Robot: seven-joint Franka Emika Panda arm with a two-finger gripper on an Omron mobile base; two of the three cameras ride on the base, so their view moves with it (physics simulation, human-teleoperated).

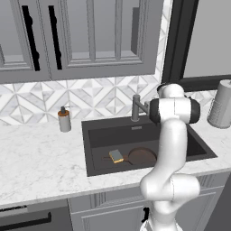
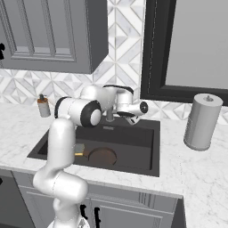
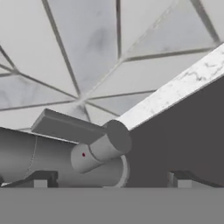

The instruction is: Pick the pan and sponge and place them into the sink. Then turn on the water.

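Note:
The dark brown pan lies on the floor of the dark grey sink, its handle pointing left. The sponge, dark on top over yellow, rests on that handle. In the right base view the pan sits near the sink's front, and the sponge peeks out beside my arm. My gripper hovers open at the grey faucet behind the basin. In the hand view the fingertips straddle the faucet body just below its flat lever. No water is running.
A soap dispenser stands on the marble counter left of the sink. A grey paper towel roll stands to the right. Tiled backsplash, grey wall cabinets and a dark window frame rise behind the faucet.

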